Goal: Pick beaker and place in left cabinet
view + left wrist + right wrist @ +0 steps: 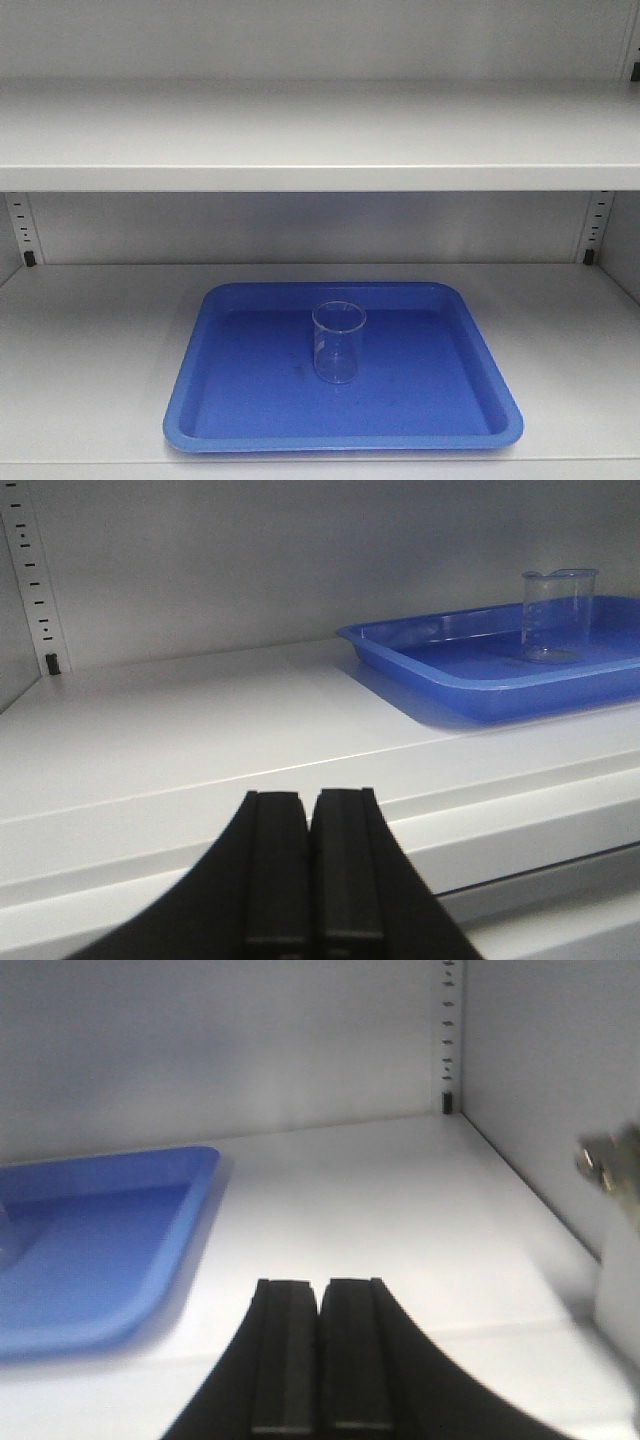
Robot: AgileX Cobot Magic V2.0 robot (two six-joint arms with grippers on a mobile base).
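So, quick rundown:
beaker (338,342): standing upright near the middle of the blue tray (200,400), on the lower shelf of the left cabinet (300,140).
front view: whole tray and both shelves, no grippers anywhere.
left wrist view: left gripper (310,875) pressed together, holding nothing, at the shelf's front edge; the beaker's pour spout shows here, tray well off to its right.
right wrist view: right gripper (320,1355) also pressed together and empty; only a tray corner, plus a blurry metal bit at the right wall.
writing: faint marks on the glass, can't read them.
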